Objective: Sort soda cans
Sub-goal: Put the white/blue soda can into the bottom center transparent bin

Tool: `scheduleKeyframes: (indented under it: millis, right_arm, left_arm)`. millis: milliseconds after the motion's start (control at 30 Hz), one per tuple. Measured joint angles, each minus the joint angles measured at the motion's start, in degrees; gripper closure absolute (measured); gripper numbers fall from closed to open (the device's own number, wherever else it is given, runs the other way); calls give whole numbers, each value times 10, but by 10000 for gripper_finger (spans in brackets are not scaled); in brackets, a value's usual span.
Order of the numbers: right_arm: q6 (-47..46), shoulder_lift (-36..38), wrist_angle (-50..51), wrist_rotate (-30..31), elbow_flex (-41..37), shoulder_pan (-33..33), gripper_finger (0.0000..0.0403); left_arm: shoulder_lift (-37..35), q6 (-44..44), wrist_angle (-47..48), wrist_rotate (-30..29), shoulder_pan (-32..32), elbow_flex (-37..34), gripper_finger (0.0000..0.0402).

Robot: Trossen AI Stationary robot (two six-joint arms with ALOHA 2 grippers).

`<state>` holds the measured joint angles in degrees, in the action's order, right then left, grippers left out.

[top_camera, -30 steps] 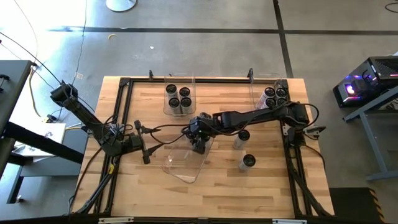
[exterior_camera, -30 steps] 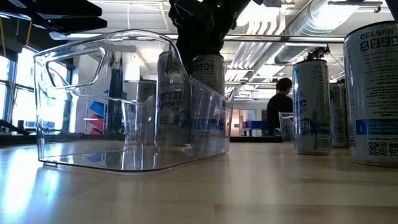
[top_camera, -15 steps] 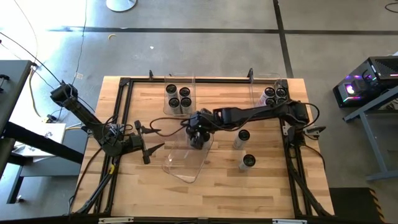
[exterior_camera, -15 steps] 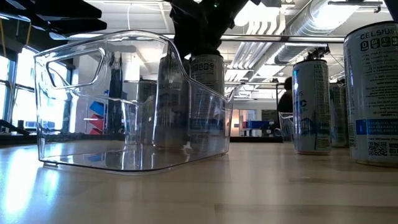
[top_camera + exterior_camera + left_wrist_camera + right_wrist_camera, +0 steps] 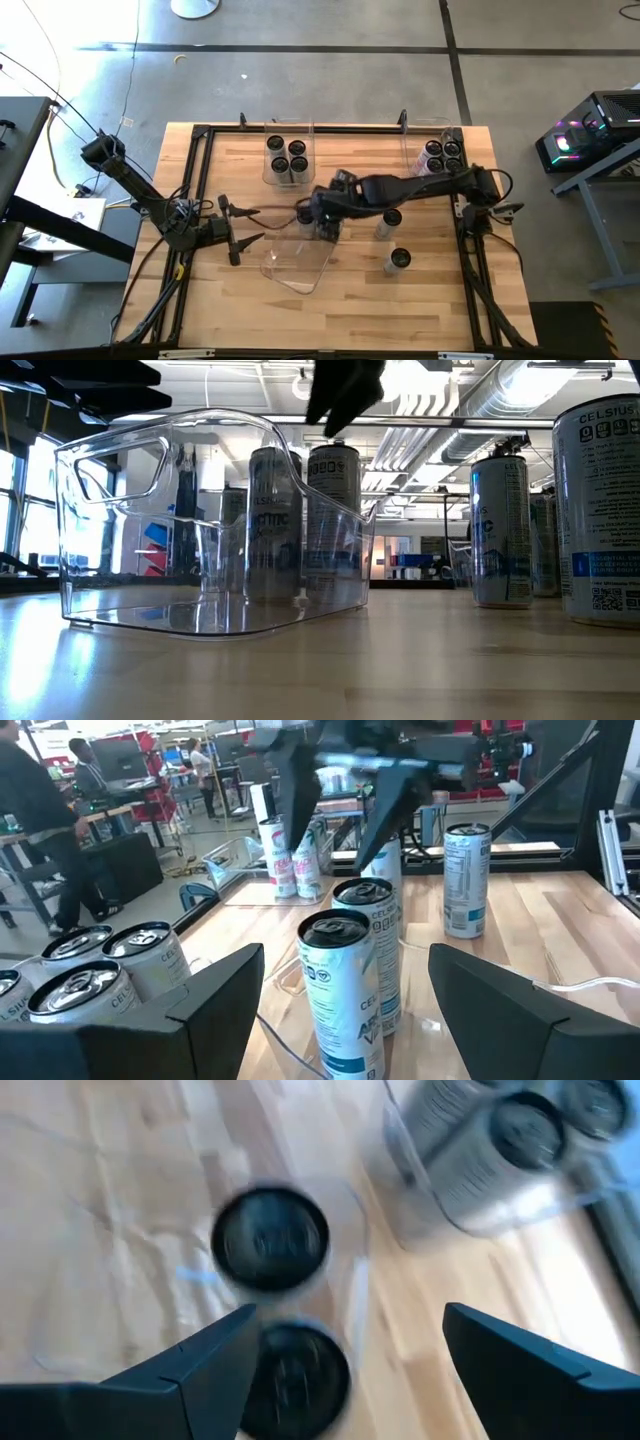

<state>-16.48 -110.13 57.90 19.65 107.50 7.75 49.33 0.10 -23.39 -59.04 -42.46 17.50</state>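
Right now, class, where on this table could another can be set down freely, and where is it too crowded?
Free: bare wood along the near edge of the table, in front of the middle clear bin and the nearest loose can. Also the patch between the two far bins. Crowded: the centre, where the right tool hangs over two cans.
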Motion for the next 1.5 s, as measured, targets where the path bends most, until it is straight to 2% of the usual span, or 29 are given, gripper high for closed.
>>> scheduleKeyframes:
  millis: [167,333,567,833,967,1100,1300,1500]
  right_arm:
    - [-90,0,153,112,39,62,95]
    - [-290,11,318,177,38,130,95]
    - [-461,103,320,170,-65,210,95]
    - [-631,252,261,204,-265,239,95]
    - [-655,295,201,189,-346,225,95]
    - [-611,312,134,125,-385,189,95]
    - [-506,307,80,104,-390,137,95]
    - [-490,307,94,61,-390,106,95]
  left_arm:
    - [0,-6,1,4,0,0,124]
    - [0,-15,1,4,0,0,124]
    - [0,-16,1,4,0,0,124]
    - [0,-15,6,4,1,0,124]
    - [0,-15,9,4,1,0,124]
    - [0,-15,11,4,1,0,124]
    - [0,-20,11,4,12,0,124]
    - [0,-25,13,4,12,0,124]
